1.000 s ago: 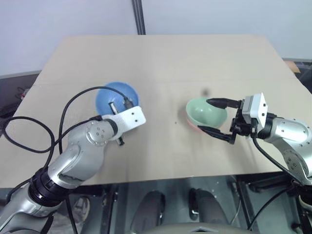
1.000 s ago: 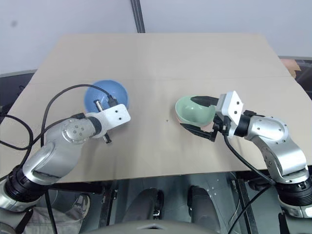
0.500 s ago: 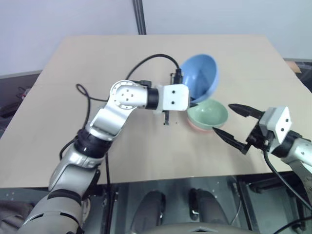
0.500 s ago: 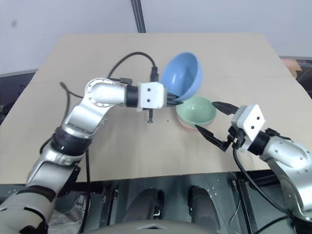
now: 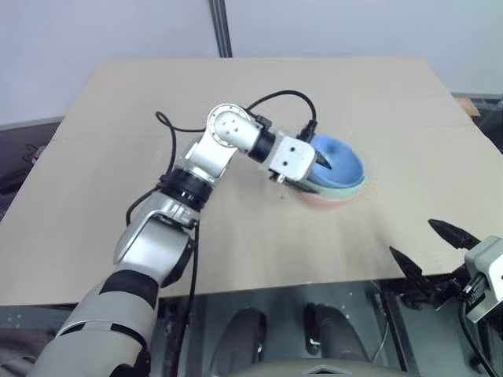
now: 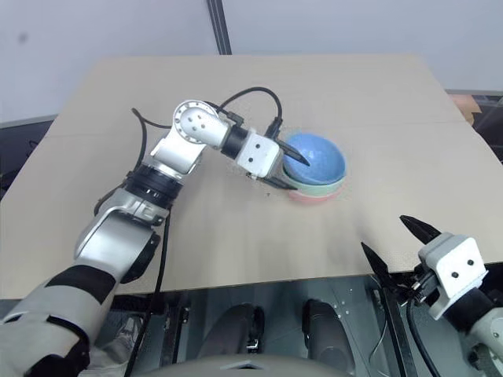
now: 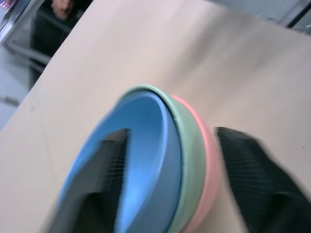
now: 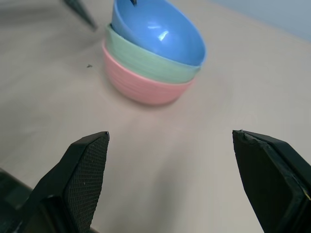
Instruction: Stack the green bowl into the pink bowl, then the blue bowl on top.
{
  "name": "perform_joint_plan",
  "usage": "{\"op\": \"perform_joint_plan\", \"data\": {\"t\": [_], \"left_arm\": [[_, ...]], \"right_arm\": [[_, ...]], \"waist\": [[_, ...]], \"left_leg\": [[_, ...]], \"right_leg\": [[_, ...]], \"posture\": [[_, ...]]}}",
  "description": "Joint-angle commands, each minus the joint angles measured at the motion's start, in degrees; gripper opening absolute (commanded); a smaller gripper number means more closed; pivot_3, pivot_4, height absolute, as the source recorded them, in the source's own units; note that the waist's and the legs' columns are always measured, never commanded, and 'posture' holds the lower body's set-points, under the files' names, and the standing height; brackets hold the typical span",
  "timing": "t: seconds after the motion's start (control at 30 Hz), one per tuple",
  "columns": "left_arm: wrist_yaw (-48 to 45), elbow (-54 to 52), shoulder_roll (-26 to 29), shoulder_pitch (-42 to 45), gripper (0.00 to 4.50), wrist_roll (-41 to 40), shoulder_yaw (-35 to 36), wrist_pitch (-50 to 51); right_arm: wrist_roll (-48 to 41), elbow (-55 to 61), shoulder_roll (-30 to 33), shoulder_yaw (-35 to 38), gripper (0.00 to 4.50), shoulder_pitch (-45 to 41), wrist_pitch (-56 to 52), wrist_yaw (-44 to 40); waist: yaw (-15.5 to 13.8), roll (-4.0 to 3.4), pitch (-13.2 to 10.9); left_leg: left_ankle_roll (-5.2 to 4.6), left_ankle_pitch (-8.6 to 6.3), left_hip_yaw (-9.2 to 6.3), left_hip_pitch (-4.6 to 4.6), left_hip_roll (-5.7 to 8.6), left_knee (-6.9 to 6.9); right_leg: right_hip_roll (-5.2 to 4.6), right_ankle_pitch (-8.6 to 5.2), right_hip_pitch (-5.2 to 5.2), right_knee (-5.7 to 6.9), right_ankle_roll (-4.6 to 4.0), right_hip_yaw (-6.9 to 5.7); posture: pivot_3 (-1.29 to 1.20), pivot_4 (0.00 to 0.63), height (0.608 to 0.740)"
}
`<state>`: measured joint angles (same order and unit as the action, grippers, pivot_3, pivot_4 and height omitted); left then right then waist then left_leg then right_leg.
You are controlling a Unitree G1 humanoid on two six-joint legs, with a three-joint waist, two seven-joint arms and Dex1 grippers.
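Lower right of the head view, the right claw (image 6: 397,245) hangs at the table (image 6: 236,236) front edge, fingers spread wide, holding nothing. Centre-right on the table sits the stack: pink bowl (image 8: 141,85) at bottom, green bowl (image 8: 146,63) nested in it, blue bowl (image 6: 314,159) on top, tilted a bit. The left claw (image 6: 292,171) is at the stack's left rim, jaws apart w/ one finger inside the blue bowl, one outside the stack.

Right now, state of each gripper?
Left gripper: open, fingers straddling the rim of the light blue plastic bowl, no grip.
Right gripper: open, holding nothing.
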<state>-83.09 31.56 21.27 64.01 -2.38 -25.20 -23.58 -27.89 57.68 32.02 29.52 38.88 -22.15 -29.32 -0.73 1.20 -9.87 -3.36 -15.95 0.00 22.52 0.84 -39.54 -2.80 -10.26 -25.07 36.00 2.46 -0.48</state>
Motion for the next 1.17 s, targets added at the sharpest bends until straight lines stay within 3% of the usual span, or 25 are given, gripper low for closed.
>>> {"op": "perform_joint_plan", "data": {"t": [0.03,0.2,0.33,0.43,0.5,0.7,0.93,1.17], "left_arm": [[0.5,-0.5,-1.5,1.3,3.71,-2.7,3.3,-1.2],[2.6,-12.0,1.4,-5.7,3.71,-15.5,12.8,12.9],[9.8,-25.0,5.9,-12.2,3.71,-18.4,16.8,27.9],[13.8,-34.9,11.0,-20.2,4.48,-23.1,20.8,39.7],[17.0,-41.0,13.2,-25.7,4.48,-26.1,23.8,45.4],[29.3,-53.9,14.7,-41.6,4.48,-27.8,33.7,50.1],[33.9,-63.1,18.1,-63.2,4.48,-28.3,45.8,51.1],[36.1,-65.5,18.4,-71.3,4.48,-28.9,49.1,51.4]], "right_arm": [[-0.1,2.3,1.1,0.5,4.27,0.0,2.0,1.3],[-0.9,1.2,4.3,-4.1,4.27,-8.4,-2.2,1.7],[-1.0,-2.6,6.3,-7.8,4.27,-15.6,-4.0,0.4],[-2.0,-8.5,7.6,-11.0,4.5,-23.8,-4.9,-1.4],[-2.1,-12.5,8.6,-12.5,4.5,-28.0,-4.5,-3.7],[-1.1,-21.3,10.7,-13.4,4.5,-33.9,-2.1,-9.2],[-4.3,-26.0,13.5,-6.4,4.5,-30.9,-2.2,-16.1],[-4.1,-28.7,14.2,-4.3,4.5,-30.0,-2.2,-18.5]], "waist": [[-0.1,0.0,0.0],[0.8,-0.02,0.0],[1.1,-0.02,0.0],[1.2,-0.03,0.0],[1.2,-0.02,0.0],[0.3,-0.02,0.0],[-0.3,-0.03,0.0],[-0.3,-0.02,0.0]], "left_leg": [[0.0,0.0,-0.03,0.01,-0.01,0.0],[-0.01,-0.01,0.03,0.02,-0.07,0.0],[0.0,0.0,-0.05,-0.03,-0.09,0.0],[0.0,0.0,-0.05,-0.04,-0.07,-0.02],[0.0,0.0,-0.03,-0.08,-0.06,-0.02],[0.01,0.0,-0.16,-0.03,-0.05,0.01],[0.02,0.0,-0.1,-0.07,-0.05,0.08],[0.02,-0.01,-0.12,-0.52,-0.05,0.1]], "right_leg": [[0.01,0.0,0.0,0.0,0.0,-0.01],[0.04,0.02,-0.04,0.0,-0.02,0.06],[0.05,0.02,-0.03,0.05,-0.02,0.02],[0.01,0.06,0.02,0.02,-0.08,0.02],[-0.02,0.07,0.05,0.0,-0.09,0.04],[-0.06,0.14,0.05,-0.05,-0.21,-0.07],[-0.15,0.11,0.06,-0.08,-0.28,-0.05],[-0.21,-0.14,0.5,-0.08,-0.24,-0.1]], "posture": [[0.0,0.15,0.74],[0.0,0.15,0.74],[0.0,0.15,0.74],[0.0,0.15,0.74],[0.0,0.15,0.74],[0.0,0.15,0.74],[0.0,0.15,0.74],[0.0,0.15,0.74]]}}
